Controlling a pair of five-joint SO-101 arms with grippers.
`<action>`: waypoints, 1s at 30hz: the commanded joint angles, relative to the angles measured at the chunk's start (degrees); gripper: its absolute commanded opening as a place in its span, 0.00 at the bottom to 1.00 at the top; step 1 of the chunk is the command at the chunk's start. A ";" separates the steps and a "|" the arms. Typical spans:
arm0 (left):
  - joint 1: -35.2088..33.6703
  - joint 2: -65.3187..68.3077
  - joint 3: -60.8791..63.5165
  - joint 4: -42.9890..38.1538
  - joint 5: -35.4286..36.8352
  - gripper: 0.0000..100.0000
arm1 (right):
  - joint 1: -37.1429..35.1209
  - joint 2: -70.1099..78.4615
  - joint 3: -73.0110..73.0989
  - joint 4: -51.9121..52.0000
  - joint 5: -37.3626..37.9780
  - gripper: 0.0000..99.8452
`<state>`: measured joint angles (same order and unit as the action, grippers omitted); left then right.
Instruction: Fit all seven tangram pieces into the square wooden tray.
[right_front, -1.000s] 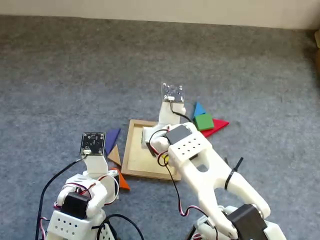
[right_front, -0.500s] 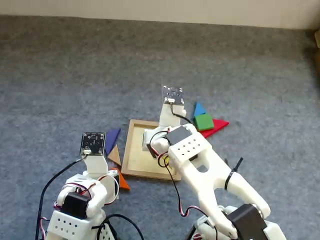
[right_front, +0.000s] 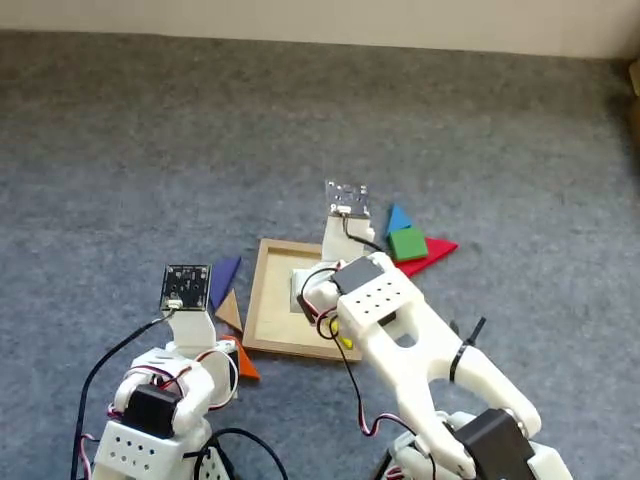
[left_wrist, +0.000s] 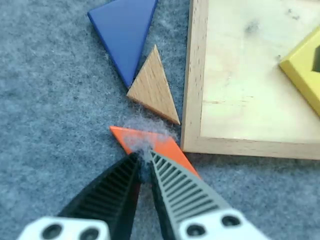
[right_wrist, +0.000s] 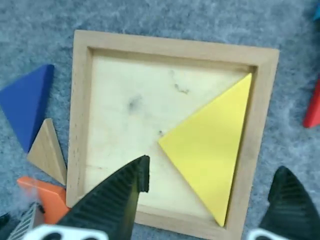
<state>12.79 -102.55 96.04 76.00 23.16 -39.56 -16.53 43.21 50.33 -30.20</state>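
Observation:
The square wooden tray (right_wrist: 81, 115) lies on the grey carpet, with a yellow triangle (right_wrist: 212, 145) flat inside it against one corner. My right gripper (right_wrist: 213, 169) hangs open above that triangle, holding nothing. The right arm (right_front: 372, 292) covers much of the tray (right_front: 265, 300) from above. A blue triangle (left_wrist: 125, 30), a bare wooden triangle (left_wrist: 154, 90) and an orange piece (left_wrist: 155, 142) lie outside the tray's left rim (left_wrist: 194, 100). My left gripper (left_wrist: 143, 161) is shut, its tips at the orange piece's edge.
A small blue triangle (right_front: 398, 217), a green square (right_front: 407, 243) and a red triangle (right_front: 437, 251) lie together right of the tray. Open carpet stretches beyond the tray and to both sides. The left arm's base (right_front: 160, 410) stands near the front edge.
The right arm has shifted slightly toward the tray's near side, and a strip of yellow now shows beneath it. The left arm has not moved.

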 joint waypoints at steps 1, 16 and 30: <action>0.66 -0.48 1.19 0.09 -0.09 0.01 | -0.48 -1.01 -0.48 0.48 -0.53 0.35; 0.66 -0.48 1.19 0.09 -0.09 0.01 | 12.00 -1.10 -5.32 0.57 10.11 0.09; 0.66 -0.48 1.19 0.09 -0.09 0.01 | 24.92 -0.31 -13.05 4.97 18.11 0.05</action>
<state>12.79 -102.55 96.04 76.00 23.16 -17.58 -16.53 36.00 53.67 -12.79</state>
